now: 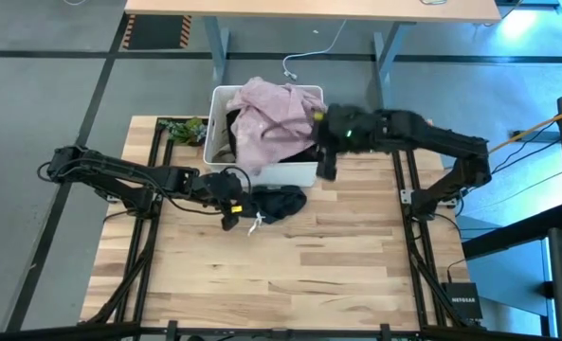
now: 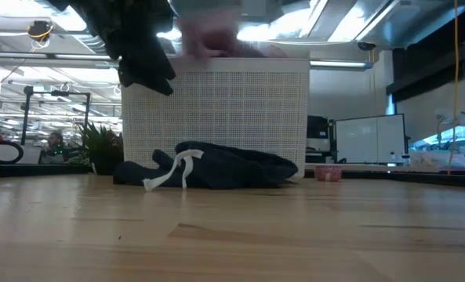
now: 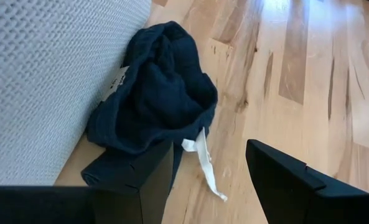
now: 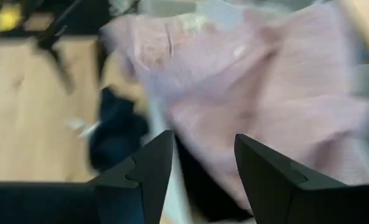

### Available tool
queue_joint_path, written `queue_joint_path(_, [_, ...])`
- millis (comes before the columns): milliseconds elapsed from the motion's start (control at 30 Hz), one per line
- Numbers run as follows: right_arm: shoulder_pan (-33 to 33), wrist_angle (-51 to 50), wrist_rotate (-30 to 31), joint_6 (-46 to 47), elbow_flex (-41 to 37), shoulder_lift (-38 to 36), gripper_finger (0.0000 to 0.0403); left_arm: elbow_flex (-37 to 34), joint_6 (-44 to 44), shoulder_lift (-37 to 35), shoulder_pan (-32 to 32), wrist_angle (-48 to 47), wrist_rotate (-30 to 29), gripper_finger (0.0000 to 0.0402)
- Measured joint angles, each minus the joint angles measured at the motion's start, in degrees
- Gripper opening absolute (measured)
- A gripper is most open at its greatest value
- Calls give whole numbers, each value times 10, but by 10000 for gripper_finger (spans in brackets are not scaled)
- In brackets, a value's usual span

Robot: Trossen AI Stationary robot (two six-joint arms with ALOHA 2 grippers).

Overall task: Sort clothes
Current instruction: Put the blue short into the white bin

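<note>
A small dark blue-grey garment (image 1: 279,202) with a white drawstring (image 3: 203,163) lies bunched on the table against the near wall of the white bin (image 1: 304,173). A light pink garment (image 1: 273,118) is draped over the bin's top, with darker clothes (image 1: 226,140) under it. My left gripper (image 3: 209,180) hangs open above the blue-grey garment's left end, clear of it in the low view (image 2: 155,78). My right gripper (image 4: 203,174) is open over the bin's right near corner (image 1: 326,169), with the pink garment (image 4: 265,93) beyond its fingers.
The bin (image 2: 216,117) stands at the table's far middle. A small green plant (image 1: 188,128) sits to the bin's left at the far edge. Bare wooden tabletop (image 1: 290,275) stretches across the near half.
</note>
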Motion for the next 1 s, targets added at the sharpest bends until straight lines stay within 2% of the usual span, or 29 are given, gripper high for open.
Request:
queue_joint_path(200, [76,35,-37,6,-136,2,204,0,0,0,0,0,1,198])
queue_joint_path(333, [111,148,-34,-20,-260,1,247,0,0,0,0,0,2,198])
queue_joint_path(500, [127,343,-20,-30,-383,36,297,0,0,0,0,0,2,198])
queue_joint_path(633, [127,434,-16,-37,-421,83,313,0,0,0,0,0,2,198])
queue_joint_path(1000, [91,503,-1,-43,-421,201,308,0,0,0,0,0,2,198])
